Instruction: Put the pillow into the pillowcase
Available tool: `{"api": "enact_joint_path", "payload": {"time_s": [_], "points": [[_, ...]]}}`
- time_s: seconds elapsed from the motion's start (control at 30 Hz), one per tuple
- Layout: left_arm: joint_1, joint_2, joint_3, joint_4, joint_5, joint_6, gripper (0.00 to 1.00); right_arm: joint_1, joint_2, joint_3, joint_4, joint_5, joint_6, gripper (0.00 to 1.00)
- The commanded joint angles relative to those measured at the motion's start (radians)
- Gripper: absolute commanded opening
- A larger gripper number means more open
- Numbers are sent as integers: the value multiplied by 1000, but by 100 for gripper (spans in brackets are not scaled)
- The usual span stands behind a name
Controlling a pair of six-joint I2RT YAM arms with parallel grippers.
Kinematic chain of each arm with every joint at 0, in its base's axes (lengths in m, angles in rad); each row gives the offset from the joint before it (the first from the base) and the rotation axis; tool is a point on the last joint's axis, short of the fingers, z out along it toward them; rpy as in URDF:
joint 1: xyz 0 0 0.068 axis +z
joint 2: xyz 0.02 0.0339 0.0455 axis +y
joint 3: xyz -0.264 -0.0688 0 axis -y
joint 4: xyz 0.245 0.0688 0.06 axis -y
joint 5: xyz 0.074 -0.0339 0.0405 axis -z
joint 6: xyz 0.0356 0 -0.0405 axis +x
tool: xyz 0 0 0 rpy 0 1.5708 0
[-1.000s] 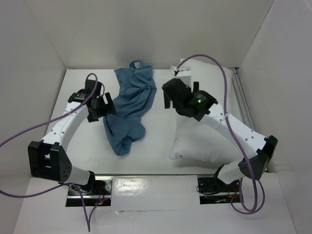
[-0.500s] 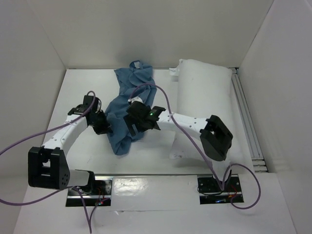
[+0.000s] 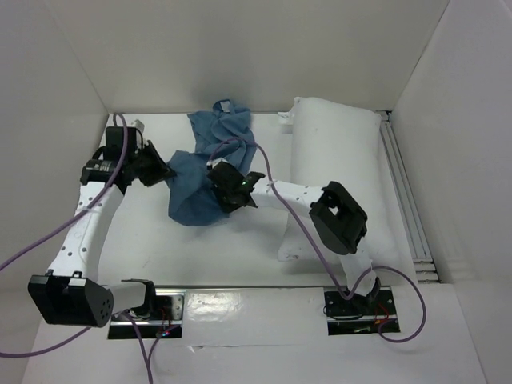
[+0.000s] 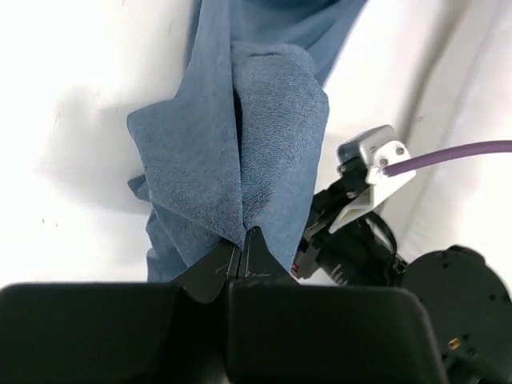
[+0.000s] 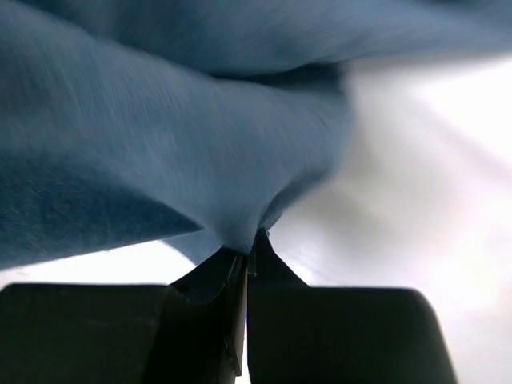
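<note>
The left jaws and right jaws each pinch a fold of the pillowcase [image 3: 192,200], bunched between them. The pillow [image 3: 336,144] lies beyond the right jaws. The cloth looks light and floppy; I'd grip its open hem.

pillowcase [image 3: 192,200] left of pillow [image 3: 336,144] | the 2 lie on table [image 3: 144,240]

Bright even overhead light, soft shadows on table [image 3: 144,240]. Glare on metal strip [image 3: 240,304]. Heavy blur across pillowcase [image 5: 160,144] in right wrist view.
</note>
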Motion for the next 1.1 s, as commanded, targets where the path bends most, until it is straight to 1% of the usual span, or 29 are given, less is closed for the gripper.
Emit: {"api": "enact_joint_path", "payload": {"time_s": [0.0,0.07,0.1,0.17,0.2,0.23,0.3,0.33,0.4,0.5,0.53,0.6,0.7,0.8,0.87,0.97,1.03,1.07], "points": [[25,-19,184,5,47,48,0,-76,-167,99,85,51,-20,0],[34,19,269,5,47,58,0,-125,-249,157,85,92,-29,0],[34,32,359,5,47,58,0,-142,-276,181,85,93,-40,0],[68,59,458,5,67,58,0,-182,-349,266,85,118,-49,0],[68,69,505,5,67,58,0,-191,-375,286,100,119,-67,0],[79,78,591,31,81,48,0,-191,-424,330,100,128,-78,0],[88,78,666,65,119,48,0,-191,-470,370,111,145,-113,0],[88,66,735,79,119,33,0,-191,-490,389,111,145,-124,0],[88,44,783,129,130,13,0,-191,-550,429,102,145,-146,0],[88,-40,815,218,130,-8,0,-191,-656,441,102,168,-164,0],[88,-40,815,227,130,-8,0,-191,-656,441,102,168,-164,0],[88,-51,869,228,156,-8,0,-191,-722,441,114,168,-164,0],[88,-63,912,212,145,1,0,-191,-779,470,123,126,-164,0],[88,-89,958,189,118,1,0,-191,-800,491,114,96,-155,0],[88,-101,958,189,118,-13,0,-191,-800,482,143,83,-155,0],[88,-101,897,201,118,-13,0,-191,-779,458,166,126,-164,0],[88,-91,814,215,69,-13,0,-191,-713,458,166,135,-176,0],[88,-76,782,215,23,1,0,-191,-686,458,166,145,-186,0]]}}
